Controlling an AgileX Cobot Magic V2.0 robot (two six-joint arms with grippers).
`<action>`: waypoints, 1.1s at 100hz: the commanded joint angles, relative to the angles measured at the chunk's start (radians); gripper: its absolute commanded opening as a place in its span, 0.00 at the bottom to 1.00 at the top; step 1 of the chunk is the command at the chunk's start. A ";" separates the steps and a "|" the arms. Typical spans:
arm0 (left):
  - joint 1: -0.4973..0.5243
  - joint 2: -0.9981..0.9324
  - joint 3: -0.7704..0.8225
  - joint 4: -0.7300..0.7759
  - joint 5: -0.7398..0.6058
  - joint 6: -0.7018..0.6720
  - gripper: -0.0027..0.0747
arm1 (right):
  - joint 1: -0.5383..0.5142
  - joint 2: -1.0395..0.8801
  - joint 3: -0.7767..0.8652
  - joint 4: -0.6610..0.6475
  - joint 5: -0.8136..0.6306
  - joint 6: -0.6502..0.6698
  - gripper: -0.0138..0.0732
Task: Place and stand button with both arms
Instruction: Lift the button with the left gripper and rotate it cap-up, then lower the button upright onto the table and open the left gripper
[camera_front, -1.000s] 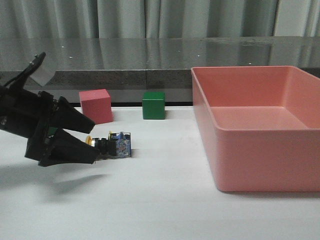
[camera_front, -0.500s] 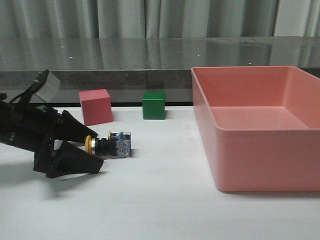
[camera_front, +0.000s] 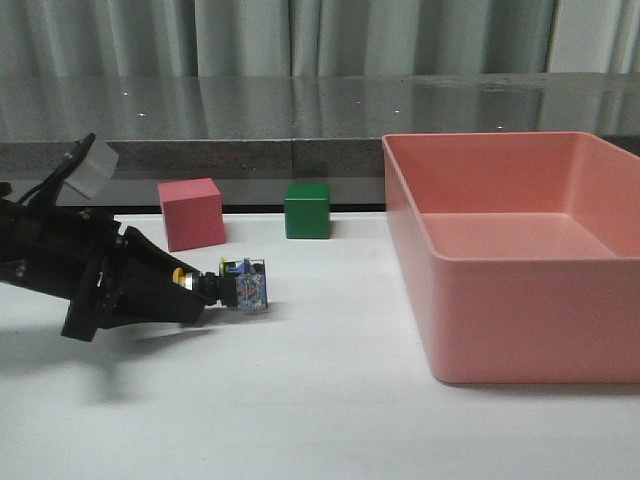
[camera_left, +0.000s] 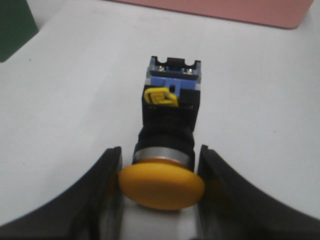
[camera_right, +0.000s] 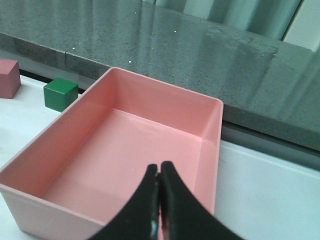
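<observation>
Early stage, grasp just being made: left hand (camera_front: 190, 297) low over the white desk (camera_front: 300, 400) at front left, its two black fingers (camera_left: 100, 190) closed in on either side of the yellow cap of the button (camera_front: 232, 288), looks pinched at the cap edges in the left wrist view though firm contact is hard to confirm; button lies on its side, cap toward the hand, black body and blue-clear contact block pointing away toward the pink bin (camera_front: 520, 260); front view shows it roughly horizontal, can't tell if it is touching the desk or just off it; not standing yet, so placing and standing upright are all still to do; right hand (camera_right: 159, 200) hovers in front of the pink bin, fingers pressed together, holding nothing, not seen in the front view, no part in the job so far; bin looks empty; further back a pink cube (camera_front: 191, 212) and green cube (camera_front: 307, 210) sit near the desk's rear edge, well apart from the button, untouched
</observation>
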 joint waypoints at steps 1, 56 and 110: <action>0.012 -0.099 -0.020 -0.020 0.111 -0.041 0.01 | -0.007 0.003 -0.026 0.000 -0.083 0.001 0.03; -0.163 -0.450 -0.419 1.064 -0.039 -1.237 0.01 | -0.007 0.003 -0.026 0.000 -0.083 0.001 0.03; -0.547 -0.363 -0.569 1.904 0.199 -1.753 0.01 | -0.007 0.003 -0.026 0.000 -0.083 0.001 0.03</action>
